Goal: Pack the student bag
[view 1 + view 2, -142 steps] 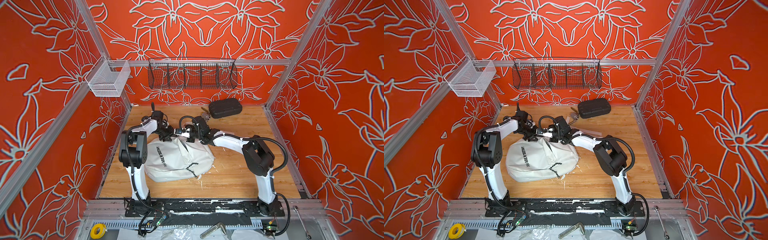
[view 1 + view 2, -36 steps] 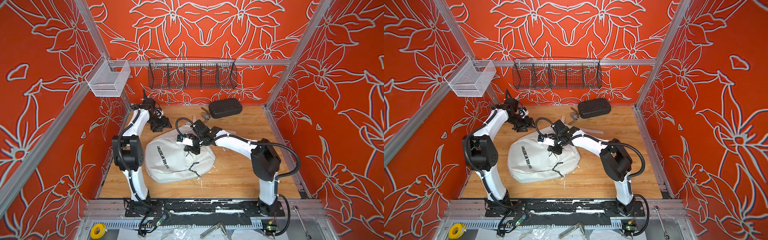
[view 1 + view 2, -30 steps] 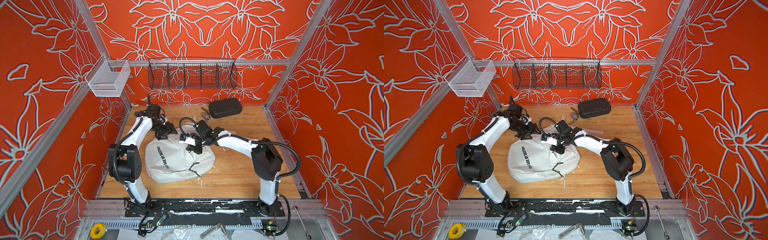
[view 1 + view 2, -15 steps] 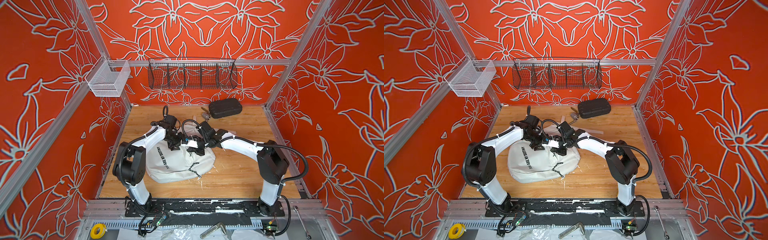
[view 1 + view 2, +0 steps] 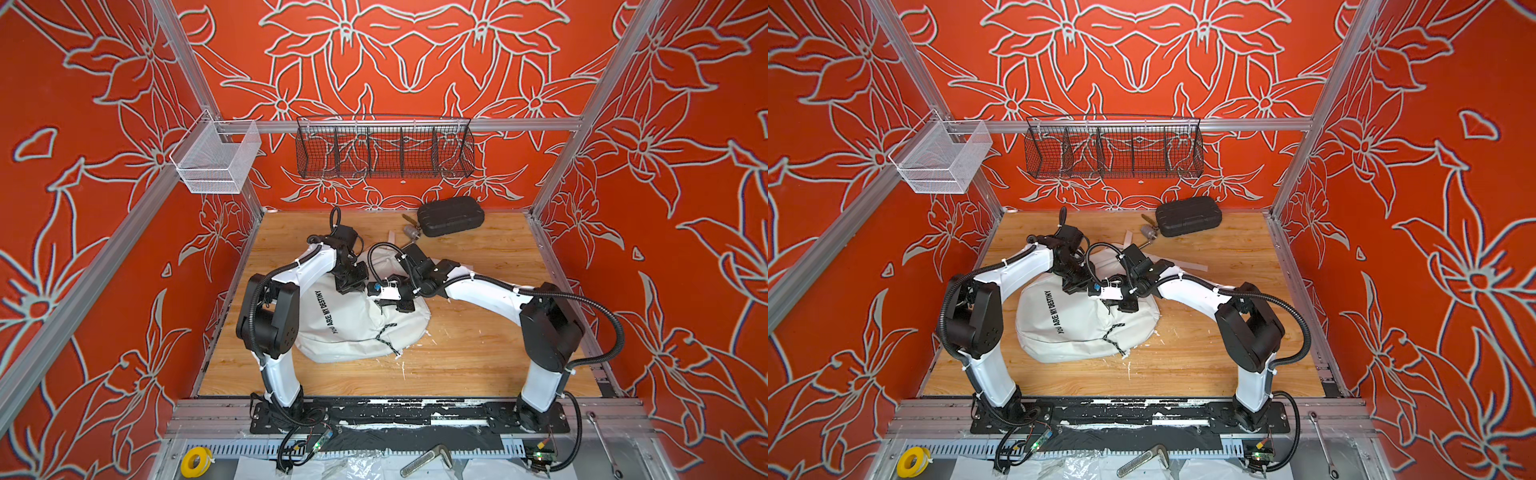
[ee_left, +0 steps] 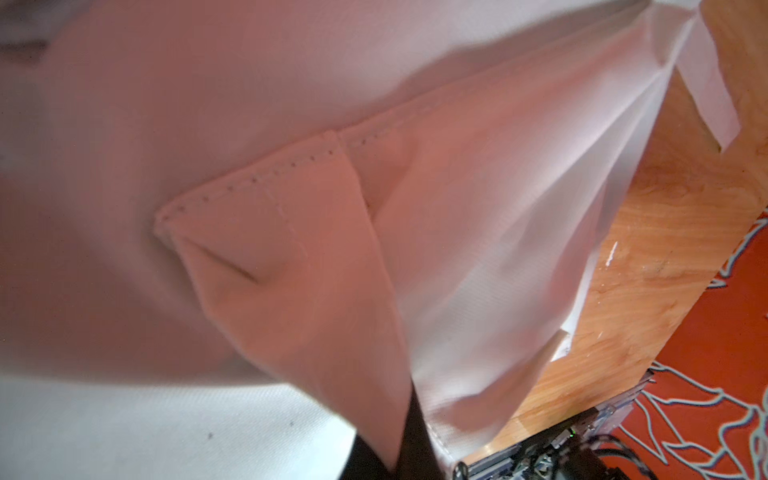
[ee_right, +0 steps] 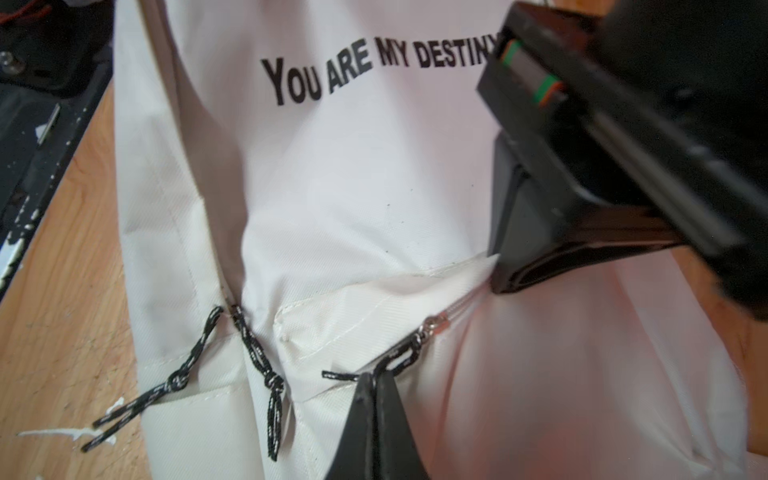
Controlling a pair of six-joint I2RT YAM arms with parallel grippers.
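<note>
The student bag (image 5: pixel 353 328) (image 5: pixel 1075 328), a white backpack printed "YOU ARE MY DESTINY", lies flat in the middle of the wooden floor in both top views. At its front pocket's zipper my left gripper (image 5: pixel 351 286) (image 5: pixel 1073 287) (image 6: pixel 395 453) is shut on a fold of the bag's white fabric; cloth fills most of the left wrist view. My right gripper (image 5: pixel 405 305) (image 5: pixel 1127 307) (image 7: pixel 376 376) is shut on a black zipper cord (image 7: pixel 399 359), just below the metal slider (image 7: pixel 434 326). Two more knotted cords (image 7: pixel 262 365) hang loose beside it.
A black hard case (image 5: pixel 451 216) (image 5: pixel 1187 216) lies at the back wall with a small metal piece (image 5: pixel 411 232) beside it. A black wire basket (image 5: pixel 384 147) and a white mesh basket (image 5: pixel 216 160) hang on the rails. A white strap (image 5: pixel 1183 264) trails behind the bag.
My left arm has moved from the bag's far edge to the front pocket's zipper, and its gripper has shut on the fabric. My right gripper has stayed shut on the cord, moving nearer to my base.
</note>
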